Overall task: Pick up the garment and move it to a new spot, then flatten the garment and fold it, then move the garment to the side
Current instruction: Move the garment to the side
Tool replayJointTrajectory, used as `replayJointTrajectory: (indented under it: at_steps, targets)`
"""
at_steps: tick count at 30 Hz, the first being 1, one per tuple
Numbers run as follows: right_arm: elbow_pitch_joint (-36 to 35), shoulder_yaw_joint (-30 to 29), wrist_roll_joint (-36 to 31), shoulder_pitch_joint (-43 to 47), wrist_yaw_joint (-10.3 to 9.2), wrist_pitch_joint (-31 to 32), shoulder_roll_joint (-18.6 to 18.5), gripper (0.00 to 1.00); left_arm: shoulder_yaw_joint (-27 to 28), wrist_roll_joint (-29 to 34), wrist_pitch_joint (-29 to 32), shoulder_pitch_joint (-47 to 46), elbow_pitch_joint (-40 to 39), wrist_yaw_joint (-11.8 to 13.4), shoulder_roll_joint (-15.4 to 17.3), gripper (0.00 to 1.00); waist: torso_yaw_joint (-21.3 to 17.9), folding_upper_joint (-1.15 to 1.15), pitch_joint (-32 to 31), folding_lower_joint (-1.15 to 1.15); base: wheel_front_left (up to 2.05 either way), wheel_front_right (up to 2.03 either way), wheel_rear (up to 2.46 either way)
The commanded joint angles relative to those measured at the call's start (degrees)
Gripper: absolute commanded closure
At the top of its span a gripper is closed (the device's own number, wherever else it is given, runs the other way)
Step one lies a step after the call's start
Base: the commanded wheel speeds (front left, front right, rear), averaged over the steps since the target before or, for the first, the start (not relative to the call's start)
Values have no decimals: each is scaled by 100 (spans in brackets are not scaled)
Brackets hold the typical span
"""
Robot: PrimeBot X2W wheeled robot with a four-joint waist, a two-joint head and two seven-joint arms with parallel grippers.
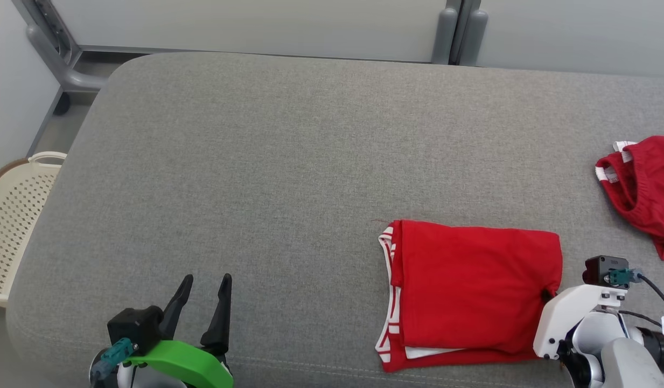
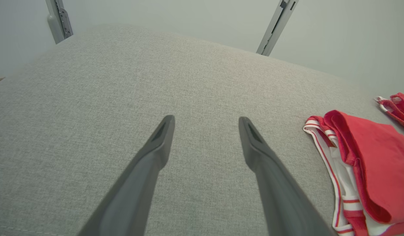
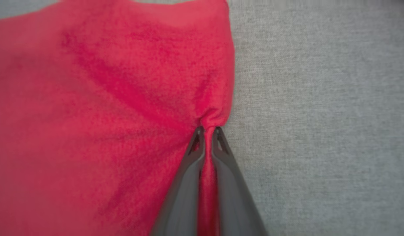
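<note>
The garment (image 1: 472, 285) is a red shirt with white striped trim, folded into a rectangle on the grey cushion's near right. Its right edge is pinched into a small pucker by my right gripper (image 3: 207, 130), which is shut on the red cloth (image 3: 106, 114). In the head view that gripper (image 1: 549, 294) sits at the garment's right edge, its fingers hidden under the white wrist. My left gripper (image 1: 205, 288) hovers open over bare cushion at the near left, well away from the garment (image 2: 362, 164). Its fingers (image 2: 162, 137) are spread wide with nothing between them.
A second red garment (image 1: 641, 186) lies crumpled at the cushion's far right edge. A cream perforated basket (image 1: 14, 215) stands on the floor to the left. The grey cushion (image 1: 283, 161) stretches wide behind, with metal frame legs (image 1: 450, 32) and a wall beyond.
</note>
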Motion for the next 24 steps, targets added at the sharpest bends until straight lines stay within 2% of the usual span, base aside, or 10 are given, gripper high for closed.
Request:
replayJointTrajectory:
  at_steps: [1, 7, 14, 19, 24]
  targets:
    - [-9, 34, -56, -86, -3, -63, -60, 100, 2, -16, -25, -11, 9, 35, 13, 0, 0, 0, -10, 0, 0, 0, 0]
    - [-169, 694, 61, -341, -2, -192, -299, 100, 13, -51, -58, -19, 44, 27, -29, 0, -71, 0, -23, 0, 0, 0, 0]
    - [-148, 1457, 262, -1036, -2, -274, -628, 100, 37, -77, -129, -61, 78, -7, -60, 0, -375, 0, 24, 0, 0, 0, 0]
    - [252, 2056, 460, -1854, -3, -377, -734, 100, 19, -18, -178, -179, 98, -18, -109, 0, -758, 0, 154, 0, 0, 0, 0]
    - [787, 2530, 666, -2625, -3, -708, -678, 100, 20, 17, -199, -302, 158, -46, -110, 0, -1132, 0, 300, 0, 0, 0, 0]
